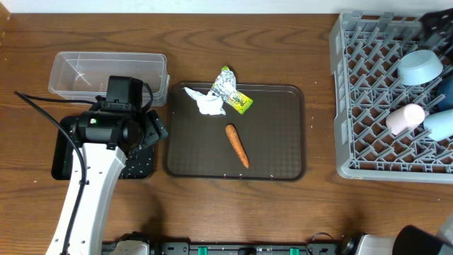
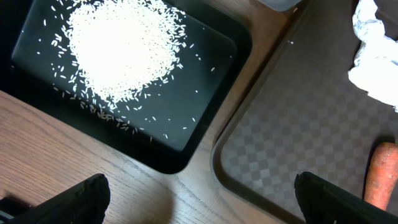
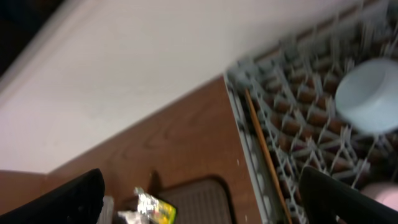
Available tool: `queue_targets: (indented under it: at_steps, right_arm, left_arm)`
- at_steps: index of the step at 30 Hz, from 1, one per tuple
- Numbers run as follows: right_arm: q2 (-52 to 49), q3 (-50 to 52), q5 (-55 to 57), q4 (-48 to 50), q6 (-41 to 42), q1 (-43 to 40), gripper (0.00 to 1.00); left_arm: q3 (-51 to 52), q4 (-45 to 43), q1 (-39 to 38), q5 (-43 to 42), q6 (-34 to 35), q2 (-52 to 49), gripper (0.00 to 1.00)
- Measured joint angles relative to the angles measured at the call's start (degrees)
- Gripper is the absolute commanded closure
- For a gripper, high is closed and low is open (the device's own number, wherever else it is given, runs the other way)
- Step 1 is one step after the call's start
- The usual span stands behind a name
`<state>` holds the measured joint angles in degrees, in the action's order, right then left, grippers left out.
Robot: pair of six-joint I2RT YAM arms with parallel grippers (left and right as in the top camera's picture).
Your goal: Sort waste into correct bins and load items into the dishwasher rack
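My left gripper (image 2: 205, 205) stands open above bare wood, between the black tray (image 2: 214, 46) and the brown serving tray (image 2: 292, 124). Loose white rice (image 2: 124, 46) lies heaped in the black tray. On the serving tray lie the crumpled tissue (image 1: 205, 103), the foil wrapper (image 1: 231, 90) and the carrot (image 1: 237, 145). The clear tub (image 1: 106, 74) is empty. The grey rack (image 1: 368, 92) holds a light-blue bowl (image 1: 419, 65), a whitish cup (image 1: 405, 118), a blue plate (image 1: 442, 124) and chopsticks (image 3: 264, 149). My right gripper (image 3: 205, 199) is open and holds nothing, in a blurred view over the rack's left edge.
The left arm (image 1: 88, 184) covers most of the black tray (image 1: 65, 161) from above. A dark part of the right arm (image 1: 437, 23) shows over the rack's far right corner. A white wall (image 3: 155, 56) stands behind the table.
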<state>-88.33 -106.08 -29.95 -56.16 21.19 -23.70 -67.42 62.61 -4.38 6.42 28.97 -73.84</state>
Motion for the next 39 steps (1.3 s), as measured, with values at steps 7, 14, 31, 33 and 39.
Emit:
queue_targets:
  at_steps: [7,14,31,33,39]
  right_arm:
    - [-0.79,0.09,13.46,-4.70,-0.24,0.63,0.01]
    - [-0.79,0.09,21.18,-4.92,-0.39,0.63,0.01]
    - [-0.79,0.09,23.37,-4.92,-0.42,0.63,0.01]
    - [-0.79,0.09,23.39,-4.94,-0.39,0.63,0.01]
    - [-0.79,0.09,23.39,-4.92,-0.39,0.63,0.01]
  left_arm:
    - [0.00,-0.26,0.00,0.00,0.00,0.00,0.02]
    - [0.00,-1.92,0.02,-2.56,3.19,0.00,0.02]
    - [0.00,-19.37,-20.41,-23.17,22.62,-5.16,0.02]
    - [0.00,-19.85,-23.43,-20.35,24.72,-7.48,0.02]
    - [0.00,-25.53,-28.28,-14.58,27.41,-17.33,0.02]
